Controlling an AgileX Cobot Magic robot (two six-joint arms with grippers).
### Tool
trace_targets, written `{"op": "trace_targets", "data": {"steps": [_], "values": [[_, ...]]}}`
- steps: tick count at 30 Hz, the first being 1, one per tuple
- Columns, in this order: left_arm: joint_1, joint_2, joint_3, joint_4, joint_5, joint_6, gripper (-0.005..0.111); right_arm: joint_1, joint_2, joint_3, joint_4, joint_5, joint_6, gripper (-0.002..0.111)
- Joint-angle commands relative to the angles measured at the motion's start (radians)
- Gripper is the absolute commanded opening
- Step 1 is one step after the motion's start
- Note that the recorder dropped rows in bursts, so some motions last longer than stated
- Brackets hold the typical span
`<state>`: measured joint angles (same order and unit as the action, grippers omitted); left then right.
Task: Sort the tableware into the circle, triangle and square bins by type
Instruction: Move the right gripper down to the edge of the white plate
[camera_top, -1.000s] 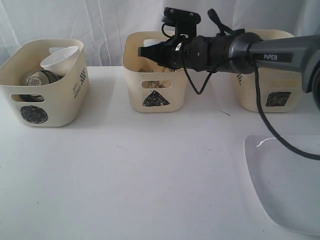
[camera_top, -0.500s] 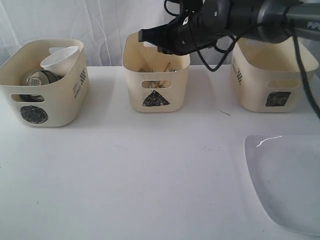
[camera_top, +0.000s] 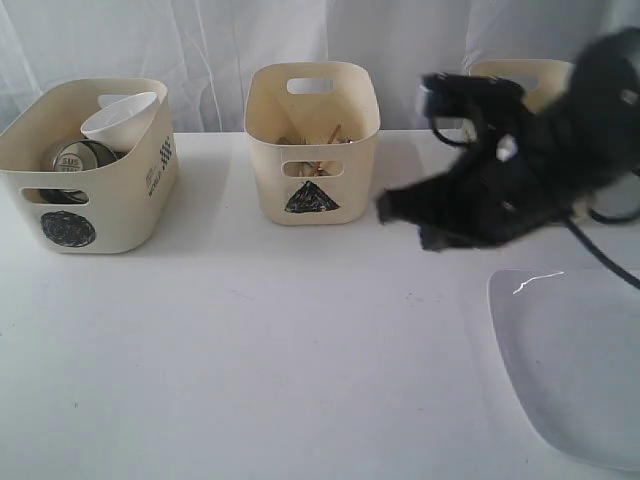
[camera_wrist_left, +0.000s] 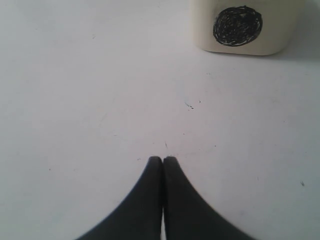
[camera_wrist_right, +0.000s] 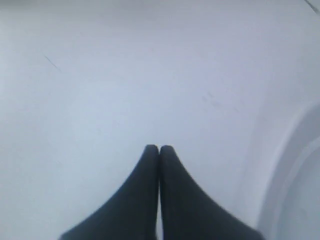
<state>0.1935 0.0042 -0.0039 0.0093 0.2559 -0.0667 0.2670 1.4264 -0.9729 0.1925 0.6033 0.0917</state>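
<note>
The circle bin (camera_top: 90, 190) stands at the back left and holds a small white bowl (camera_top: 120, 118) and a steel mug (camera_top: 75, 158). In the middle, the triangle bin (camera_top: 312, 165) holds cutlery and wooden chopsticks (camera_top: 318, 139). My blurred right arm hides most of the square bin (camera_top: 520, 72). The large white square plate (camera_top: 575, 365) lies at the front right. My right gripper (camera_top: 388, 207) is shut and empty, low over the table between the triangle bin and the plate; its tips (camera_wrist_right: 159, 148) meet over bare table. My left gripper (camera_wrist_left: 163, 159) is shut and empty near the circle bin (camera_wrist_left: 245, 25).
A white cloth hangs behind the bins. The white table (camera_top: 250, 340) stretches out in front of them. A rim of the plate (camera_wrist_right: 295, 175) shows beside my right gripper in the right wrist view.
My right arm has swung from above the triangle bin down and to the right, toward the plate. Its jaws have closed. The left gripper has not moved.
</note>
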Motion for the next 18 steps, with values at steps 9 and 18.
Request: {"op": "trace_targets", "data": {"steps": [9, 18], "values": [[-0.007, -0.004, 0.004, 0.000, -0.002, -0.003, 0.000, -0.764, 0.020, 0.118, 0.558, 0.377, -0.653, 0.000], [-0.007, -0.004, 0.004, 0.000, -0.002, -0.003, 0.000, -0.802, 0.290, -0.043, 0.661, 0.591, -0.926, 0.003]]}}
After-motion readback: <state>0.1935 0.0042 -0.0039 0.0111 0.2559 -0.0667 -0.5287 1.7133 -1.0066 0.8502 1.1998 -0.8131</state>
